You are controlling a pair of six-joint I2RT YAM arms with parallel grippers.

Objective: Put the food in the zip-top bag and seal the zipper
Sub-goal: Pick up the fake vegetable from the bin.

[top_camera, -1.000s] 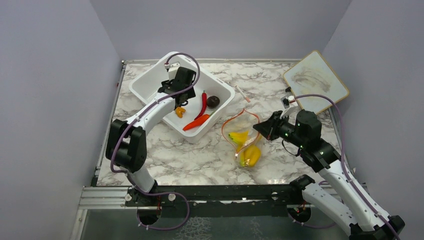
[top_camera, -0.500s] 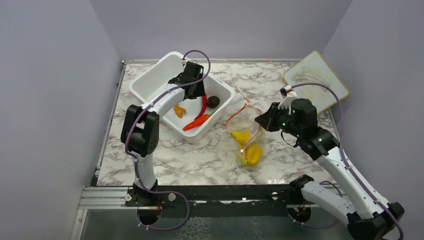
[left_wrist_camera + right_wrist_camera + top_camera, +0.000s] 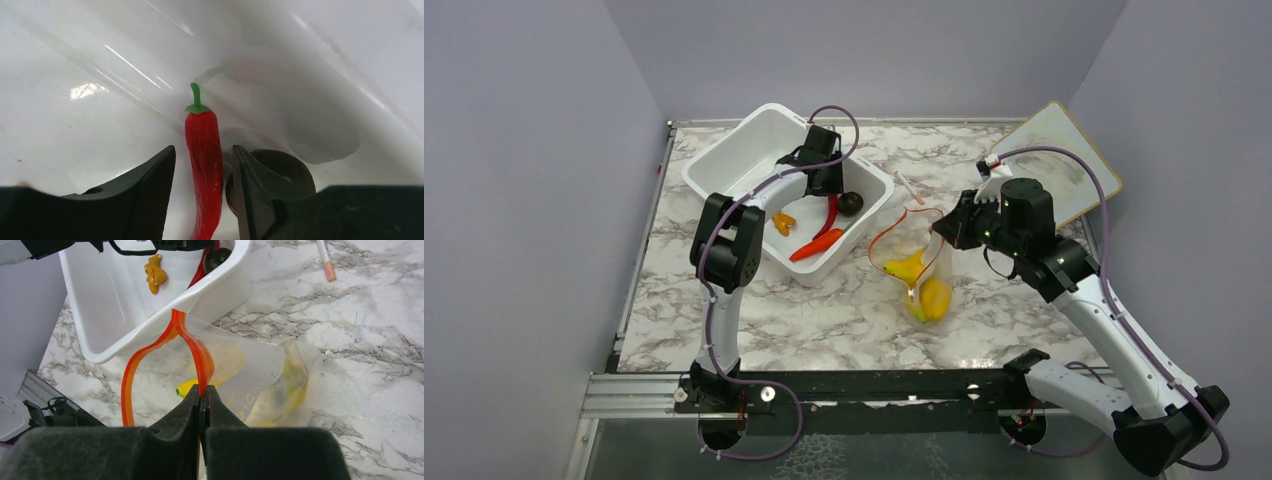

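In left wrist view, jaws flanking chili [image 3: 204, 150]

The red chili [image 3: 204, 150] is framed lengthwise between the parted fingers of the left gripper [image 3: 202, 167], stem pointing away. The clear zip-top bag [image 3: 260, 372] is held with its mouth gaping, and its red-orange zipper [image 3: 196, 345] is pinched at the tips of the right gripper [image 3: 201, 392].
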